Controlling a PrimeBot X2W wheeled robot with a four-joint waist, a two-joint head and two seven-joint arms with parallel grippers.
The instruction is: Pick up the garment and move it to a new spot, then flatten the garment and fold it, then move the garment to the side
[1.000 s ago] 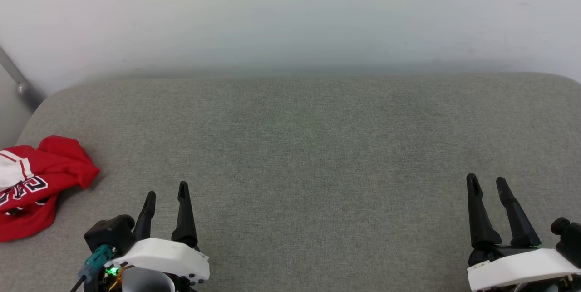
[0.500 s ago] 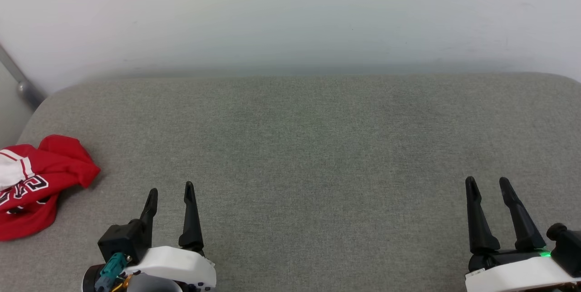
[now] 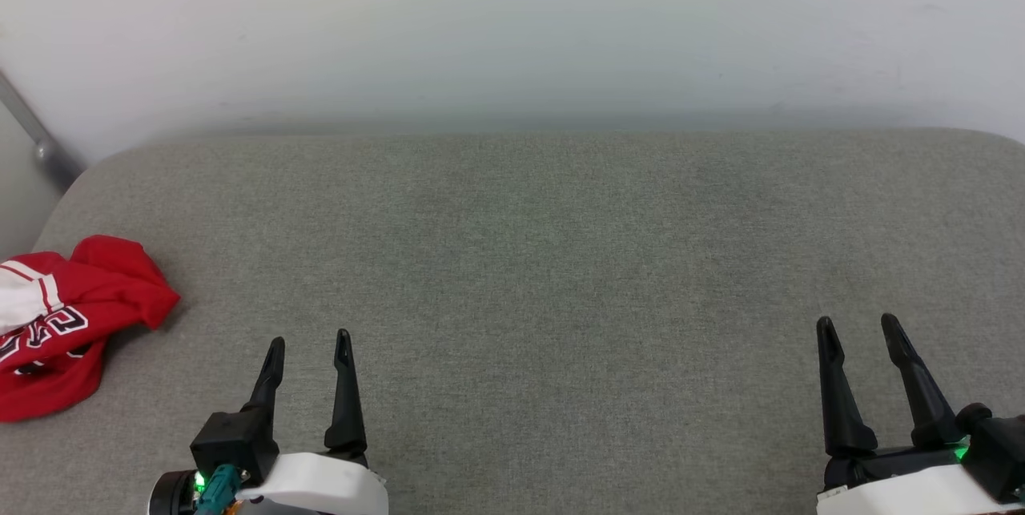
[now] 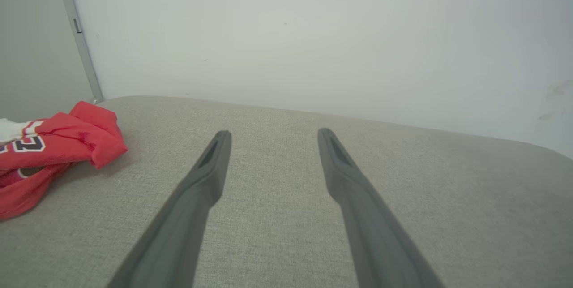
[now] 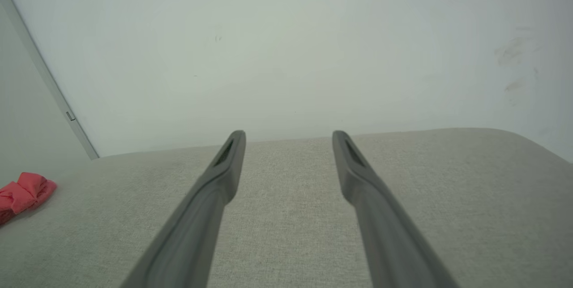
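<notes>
The garment is a crumpled red shirt with a white sleeve and black white-outlined lettering, lying at the far left edge of the grey cushion. It also lies at the left of the left wrist view as the garment and as a small red lump, the garment, in the right wrist view. My left gripper hovers open near the front left, to the right of the shirt and apart from it. Far off at the front right, my right gripper is open with nothing between its fingers.
A pale wall rises right behind the cushion. A grey metal bar slants down at the back left corner. The cushion's rounded corners fall away at the back left and back right.
The left gripper has drawn back toward the front edge and shifted a little right. The right gripper has sunk slightly lower in view. The garment has not moved.
</notes>
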